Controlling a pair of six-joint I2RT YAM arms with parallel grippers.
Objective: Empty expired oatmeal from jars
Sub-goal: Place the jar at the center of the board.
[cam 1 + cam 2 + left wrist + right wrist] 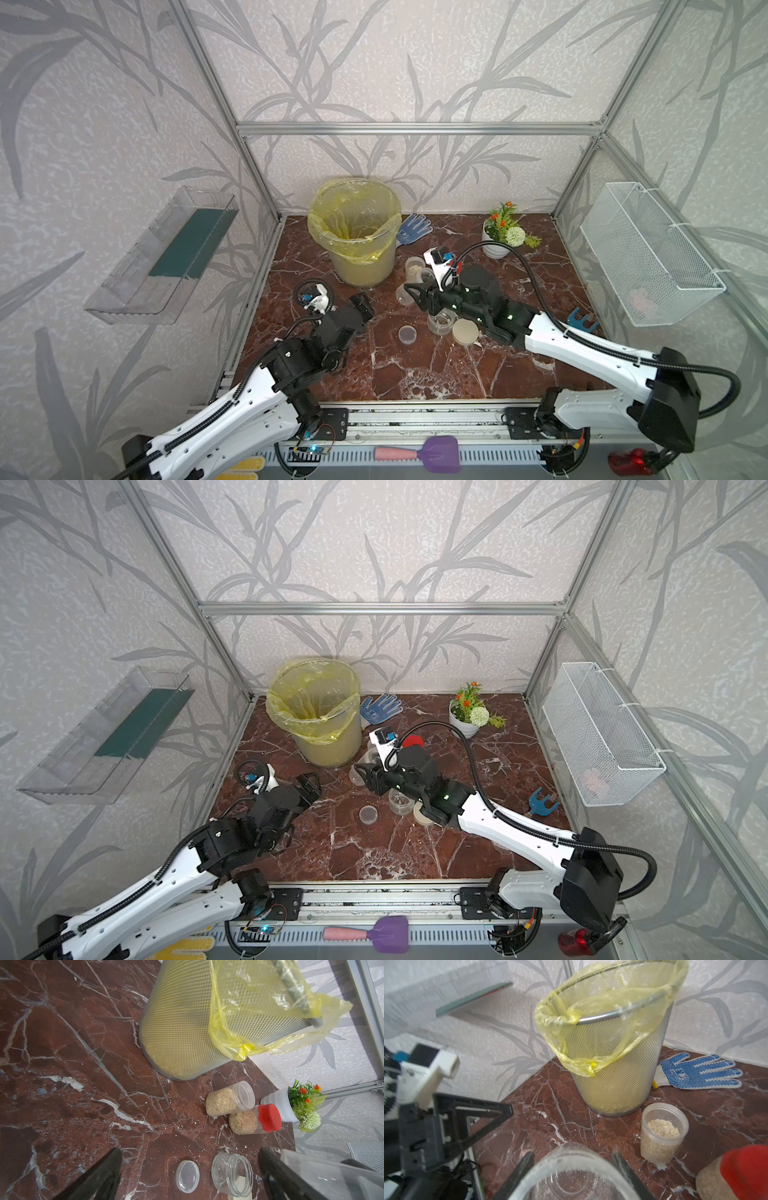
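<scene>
Left wrist camera shows the left claw spread wide and gripping nothing, above the red-brown marble surface. Nearest, well in front of the grey mesh bin with its yellow plastic liner, lie a round clear plastic lid and an empty squat clear glass jar, set apart from each other. A round beige lid sits just beside that jar. Closer to the bin, the right claw is clamped on an empty slim clear jar. Near the bin's foot stands a second slim clear jar part-filled with pale beige oatmeal flakes. Just beside it is a red-capped clear jar, also holding oatmeal.
</scene>
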